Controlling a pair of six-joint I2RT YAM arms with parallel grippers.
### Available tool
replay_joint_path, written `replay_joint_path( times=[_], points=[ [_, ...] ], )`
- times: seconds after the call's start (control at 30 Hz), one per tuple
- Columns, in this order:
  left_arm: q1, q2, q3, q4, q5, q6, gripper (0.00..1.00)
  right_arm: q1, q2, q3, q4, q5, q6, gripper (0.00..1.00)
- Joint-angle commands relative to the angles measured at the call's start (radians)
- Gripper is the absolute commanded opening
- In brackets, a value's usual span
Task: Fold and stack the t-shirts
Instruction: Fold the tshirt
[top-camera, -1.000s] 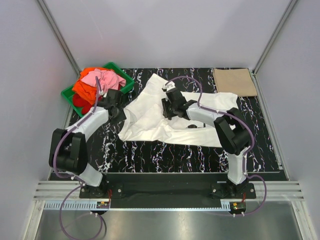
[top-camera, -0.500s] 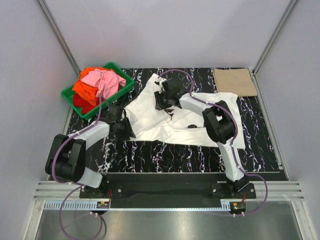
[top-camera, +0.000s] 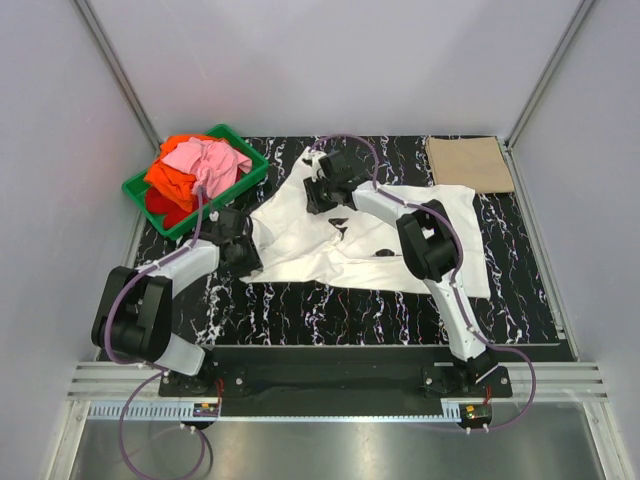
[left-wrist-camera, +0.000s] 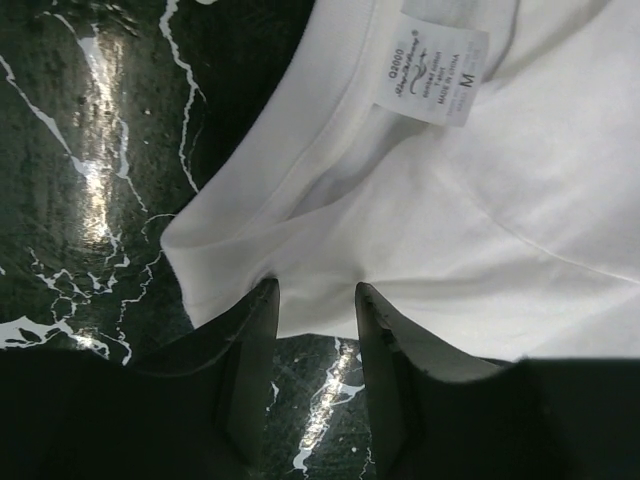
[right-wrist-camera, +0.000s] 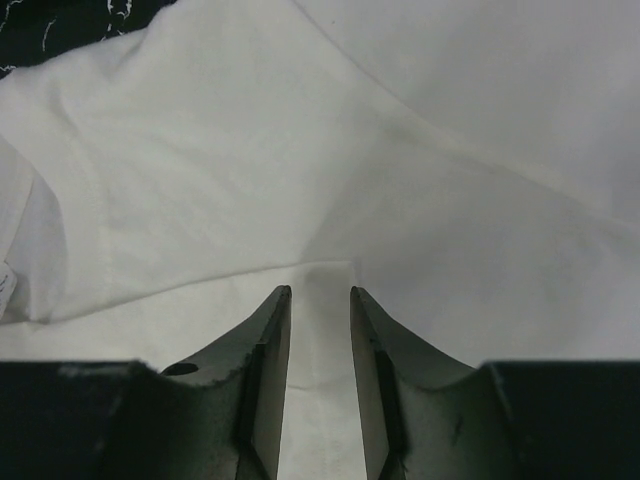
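A white t-shirt (top-camera: 300, 245) with small black marks lies rumpled across the black marble table (top-camera: 300, 310). My right gripper (top-camera: 322, 188) sits on its far part. In the right wrist view, that gripper (right-wrist-camera: 320, 292) is partly open over a raised fold of the white cloth (right-wrist-camera: 200, 180), and creases fan out from the tips. My left gripper (top-camera: 238, 245) is at the shirt's left edge. Seen from the left wrist, it (left-wrist-camera: 315, 290) stands open with its fingertips (left-wrist-camera: 265, 300) on the cloth, near the collar label (left-wrist-camera: 430, 70). A tan t-shirt (top-camera: 470, 163) lies folded at the back right.
A green crate (top-camera: 258, 165) at the back left holds crumpled pink (top-camera: 205, 158), orange (top-camera: 165, 172) and red (top-camera: 155, 205) t-shirts. Grey walls close in the table on three sides. Both arm bases stand at the near edge.
My right gripper has moved toward the back left. My left gripper has come nearer along the shirt's left edge.
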Motion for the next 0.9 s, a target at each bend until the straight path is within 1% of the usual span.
replay_joint_path(
  times=[0.0, 0.07, 0.1, 0.2, 0.27, 0.3, 0.53, 0.67, 0.87],
  points=[
    [0.002, 0.016, 0.04, -0.01, -0.079, 0.014, 0.42, -0.003, 0.038, 0.06, -0.03, -0.026, -0.016, 0.37],
    [0.004, 0.019, 0.048, -0.017, -0.102, 0.018, 0.42, -0.003, 0.05, 0.078, -0.033, -0.014, -0.011, 0.35],
    [0.004, 0.027, 0.059, -0.023, -0.113, 0.019, 0.42, -0.003, 0.053, 0.083, -0.036, -0.005, -0.013, 0.31],
    [0.005, 0.056, 0.095, -0.063, -0.159, 0.018, 0.42, -0.004, 0.057, 0.103, -0.04, 0.014, -0.016, 0.24],
    [0.005, 0.064, 0.109, -0.083, -0.199, 0.008, 0.42, -0.003, 0.055, 0.121, -0.04, 0.018, -0.025, 0.02],
    [0.005, 0.065, 0.115, -0.088, -0.214, 0.007, 0.42, -0.003, 0.055, 0.124, -0.04, 0.014, -0.028, 0.0],
    [0.007, 0.102, 0.14, -0.105, -0.301, -0.016, 0.43, -0.003, 0.014, 0.161, -0.016, 0.009, -0.022, 0.0],
    [0.011, 0.149, 0.163, -0.112, -0.329, -0.016, 0.43, -0.003, 0.032, 0.196, -0.008, 0.006, -0.025, 0.0],
    [0.062, 0.183, 0.209, -0.129, -0.344, -0.012, 0.43, -0.003, 0.05, 0.189, 0.045, 0.021, -0.052, 0.0]
  ],
)
